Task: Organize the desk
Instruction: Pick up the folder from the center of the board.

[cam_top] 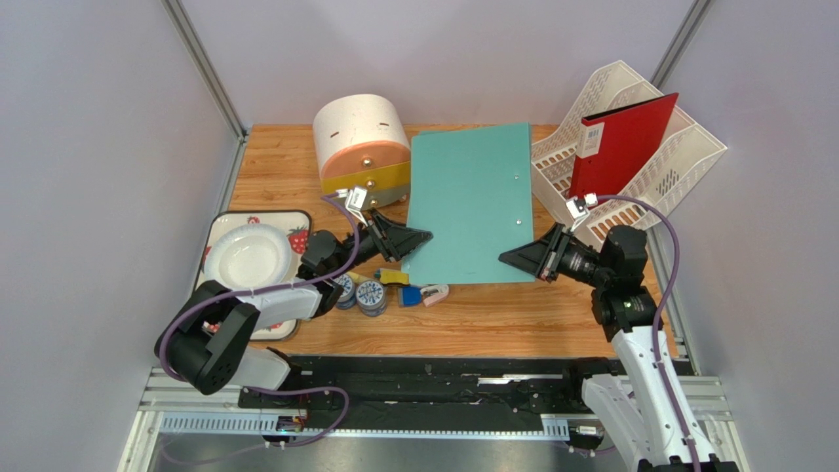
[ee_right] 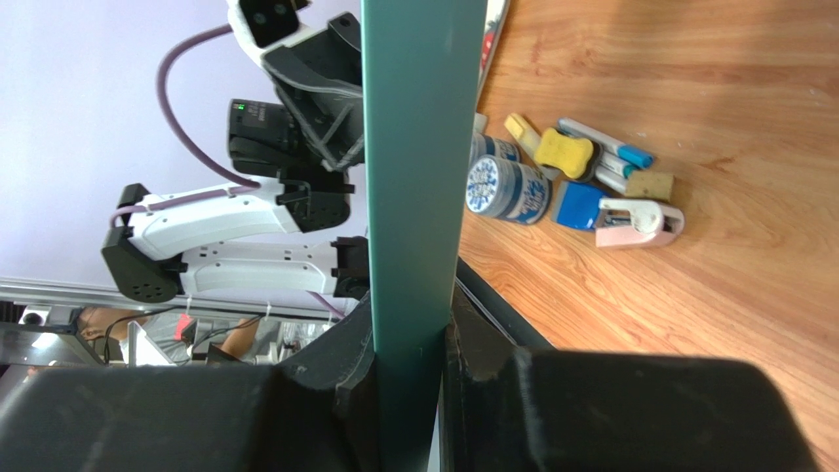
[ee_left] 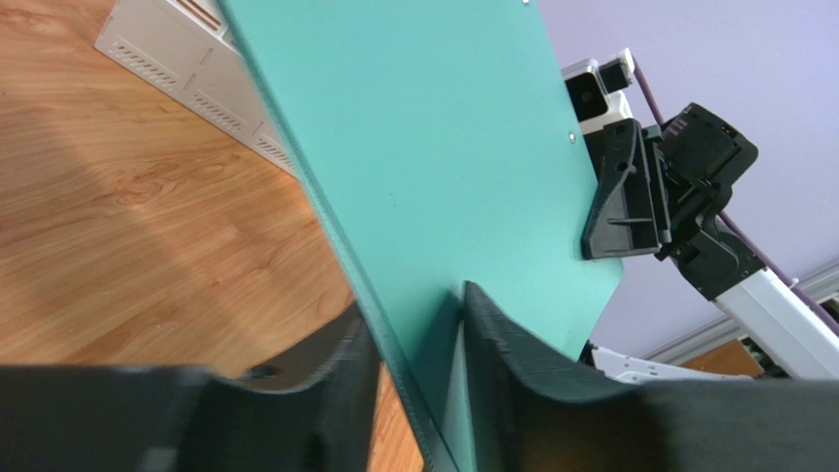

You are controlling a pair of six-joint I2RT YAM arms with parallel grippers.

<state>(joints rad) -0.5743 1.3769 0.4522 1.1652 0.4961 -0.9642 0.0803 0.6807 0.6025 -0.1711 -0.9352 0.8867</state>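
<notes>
With my right claw clamped on the teal folder and my left claw straddling its other edge, grip I cannot judge, I want both pinches square while I hold the folder up.

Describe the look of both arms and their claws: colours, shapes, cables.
Both arms have white links and bulky black joints. The left arm and the right arm each carry a looping purple cable. The left claw and the right claw are black and wedge-shaped, each with two tapering fingers.
</notes>
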